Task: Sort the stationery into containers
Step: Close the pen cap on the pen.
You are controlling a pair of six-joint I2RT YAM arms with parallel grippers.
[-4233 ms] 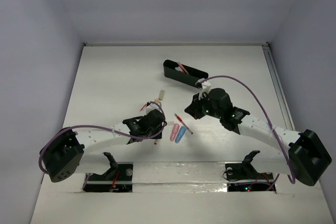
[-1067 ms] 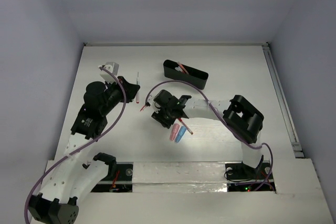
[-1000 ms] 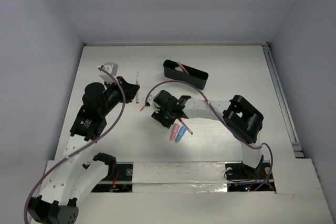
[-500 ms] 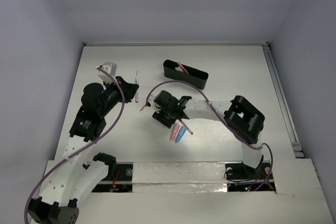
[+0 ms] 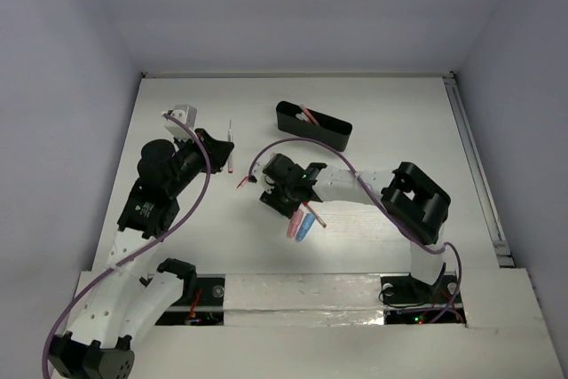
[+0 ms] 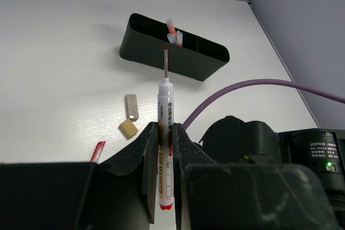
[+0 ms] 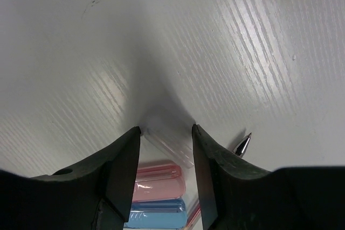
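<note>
White table (image 5: 177,113), long narrow black plastic tray (image 6: 161,57) at its far middle, left gripper (image 6: 164,129) now swung out left, pinching a white-barrelled red pen (image 6: 165,103), right gripper (image 7: 166,132) moved away from the tray, fingers spread astride a clear plastic piece (image 7: 171,145) beside a stubby pink capsule (image 7: 159,180).

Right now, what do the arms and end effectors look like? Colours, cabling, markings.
The left arm and right arm: white perforated links, black joint housings, a purple cable along each. The left end effector and right end effector: matte black, two wedge-shaped fingers. One black housing shows a printed label and green LED.
</note>
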